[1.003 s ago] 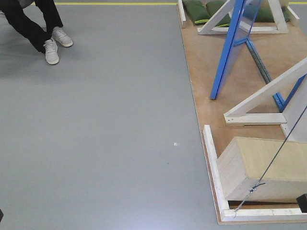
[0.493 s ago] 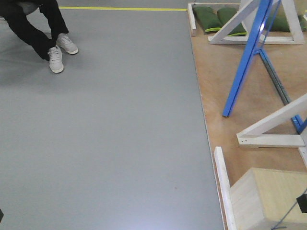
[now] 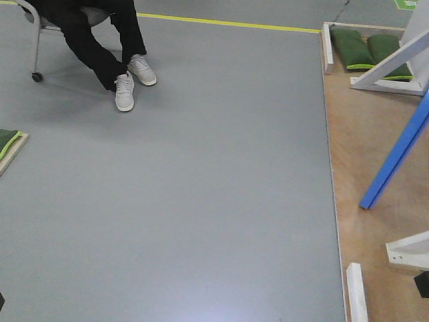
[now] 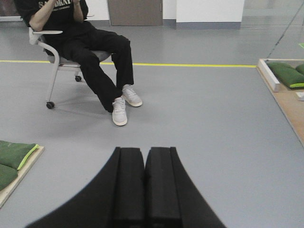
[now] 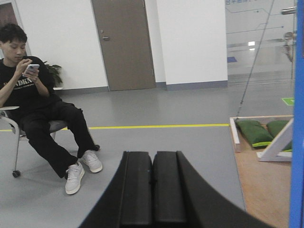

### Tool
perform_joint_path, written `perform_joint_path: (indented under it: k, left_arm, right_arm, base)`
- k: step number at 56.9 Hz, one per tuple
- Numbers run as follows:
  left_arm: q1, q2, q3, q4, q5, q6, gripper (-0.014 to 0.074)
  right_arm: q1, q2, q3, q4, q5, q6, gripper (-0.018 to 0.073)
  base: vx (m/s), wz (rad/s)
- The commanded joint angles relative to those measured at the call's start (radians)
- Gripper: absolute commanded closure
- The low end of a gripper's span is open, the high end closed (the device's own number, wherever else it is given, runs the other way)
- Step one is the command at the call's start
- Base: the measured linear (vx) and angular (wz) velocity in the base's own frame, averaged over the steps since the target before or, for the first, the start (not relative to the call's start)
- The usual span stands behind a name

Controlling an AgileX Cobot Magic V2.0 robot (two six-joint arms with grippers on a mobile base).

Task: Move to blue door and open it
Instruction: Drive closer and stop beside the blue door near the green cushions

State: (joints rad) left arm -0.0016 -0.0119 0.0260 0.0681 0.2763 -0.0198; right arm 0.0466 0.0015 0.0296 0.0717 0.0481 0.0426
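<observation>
blue door (image 3: 395, 157) | at right frame edge | grey floor (image 3: 221, 201) open leftward

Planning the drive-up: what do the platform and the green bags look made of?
Platform: likely plywood, matte tan with faint grain, bordered by white strips that look like painted wood. Green bags: seemingly fabric, soft and slumped, with lighter piping at the seam; filling unknown.

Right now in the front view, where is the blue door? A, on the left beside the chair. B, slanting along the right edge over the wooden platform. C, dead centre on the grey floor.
B: the blue door slants along the right edge above the wooden platform, while the seated person is at the upper left.
</observation>
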Motion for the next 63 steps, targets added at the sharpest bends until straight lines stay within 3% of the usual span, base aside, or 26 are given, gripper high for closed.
perform_joint_path:
  k: [1, 25, 63]
  left_arm:
    - [-0.006, -0.012, -0.026, -0.003, -0.085, -0.007, 0.0524]
    - [-0.006, -0.012, -0.026, -0.003, -0.085, -0.007, 0.0524]
    - [-0.006, -0.012, -0.026, -0.003, -0.085, -0.007, 0.0524]
  right_arm:
    - [-0.006, 0.013, 0.003, -0.003, -0.083, -0.003, 0.0547]
    - [-0.006, 0.013, 0.003, -0.003, -0.083, -0.003, 0.0547]
    - [-0.006, 0.013, 0.003, -0.003, -0.083, -0.003, 0.0547]
  base:
    - [0.36, 0.16]
    - [0.37, 0.00]
    - [0.36, -0.28]
